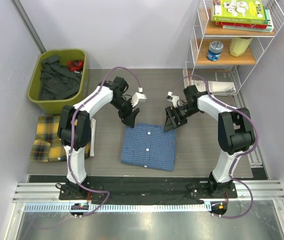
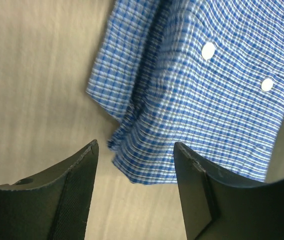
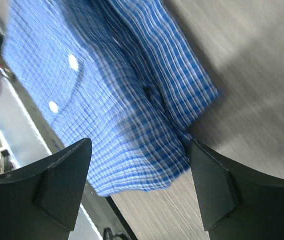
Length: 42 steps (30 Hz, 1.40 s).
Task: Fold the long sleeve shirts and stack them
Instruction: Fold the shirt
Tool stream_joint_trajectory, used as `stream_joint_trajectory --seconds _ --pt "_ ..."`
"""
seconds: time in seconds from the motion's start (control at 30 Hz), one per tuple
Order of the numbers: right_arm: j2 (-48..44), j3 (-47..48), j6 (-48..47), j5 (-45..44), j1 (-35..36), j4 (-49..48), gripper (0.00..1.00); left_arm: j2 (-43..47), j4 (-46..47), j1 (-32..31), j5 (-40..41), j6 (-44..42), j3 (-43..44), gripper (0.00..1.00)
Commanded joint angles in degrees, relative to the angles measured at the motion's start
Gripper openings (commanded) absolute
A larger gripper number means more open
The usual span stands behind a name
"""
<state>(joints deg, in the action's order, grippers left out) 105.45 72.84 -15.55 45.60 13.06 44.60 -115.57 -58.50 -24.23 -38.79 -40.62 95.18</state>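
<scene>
R gripper point(image 3: 140, 145) hangs over the blue check shirt point(image 3: 131, 100), jaws spread wide, nothing pinched between them. Both dark fingers point(image 3: 61, 190) sit clear of the cloth. Shirt is folded, layered edges bunched at the corner under the gripper. Two white buttons point(image 3: 72, 62) show along the placket. Bare grey table point(image 3: 252, 60) on the shirt's far/right side. Pale strip point(image 3: 1, 125) past the shirt's other side, prob. the table's near edge; too blurry to confirm.
</scene>
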Motion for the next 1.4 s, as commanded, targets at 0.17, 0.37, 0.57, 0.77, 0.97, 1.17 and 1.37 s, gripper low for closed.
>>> stream_joint_trajectory --seconds 0.17,0.37,0.57,0.77,0.97,1.17,1.37 --pt "-5.16 -5.51 -3.34 -4.03 0.39 -2.94 0.43 0.88 -2.67 -0.21 -5.77 2.39 -2.36 0.63" --pt "-4.38 -0.87 -3.78 -8.16 -0.05 -2.41 0.01 -2.72 -7.86 0.58 -7.27 4.04 5.18 0.13" --pt "1.14 3.53 -5.18 -13.86 -0.14 -2.5 0.01 -5.98 -1.1 2.25 -2.01 8.54 6.34 0.0" --pt "7.66 7.66 -2.92 -17.48 -0.4 -6.09 0.01 -13.45 4.7 4.54 5.2 14.07 8.0 0.0" --pt "13.2 11.18 -0.71 -19.94 -0.4 -10.06 0.02 -17.41 5.15 4.63 9.68 19.0 12.31 0.0" --pt "5.23 13.55 4.56 -17.14 -0.93 -7.87 0.5 -8.23 7.86 7.34 4.88 23.63 7.69 0.26" --pt "-10.42 10.68 10.61 -4.69 -3.57 -4.44 0.81 15.17 20.0 8.85 -4.27 33.04 -10.34 0.79"
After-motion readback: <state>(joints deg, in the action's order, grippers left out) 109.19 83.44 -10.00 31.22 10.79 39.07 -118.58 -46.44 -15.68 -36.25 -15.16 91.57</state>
